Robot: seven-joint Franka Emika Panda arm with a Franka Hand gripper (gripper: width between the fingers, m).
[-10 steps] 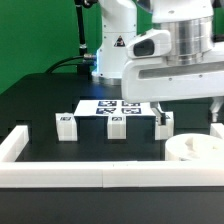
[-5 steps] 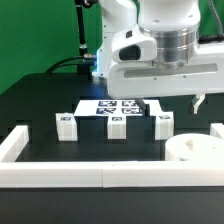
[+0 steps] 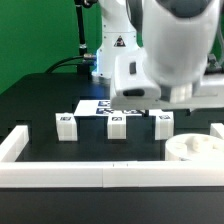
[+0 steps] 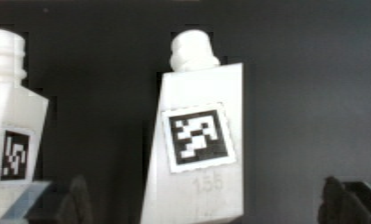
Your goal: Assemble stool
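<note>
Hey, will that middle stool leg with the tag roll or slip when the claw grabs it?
Likely stiff and light: the middle leg looks like a small blocky plastic piece. Its flat sides suggest it won't roll. The smooth white surface might slip under a push.

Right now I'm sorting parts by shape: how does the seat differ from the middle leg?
The seat is a round flat disc; the middle leg is a small block. The leg shows a black-and-white tag; the seat shows none. The leg stands in front of the marker board; the seat lies at the exterior view's right. Both are white.
</note>
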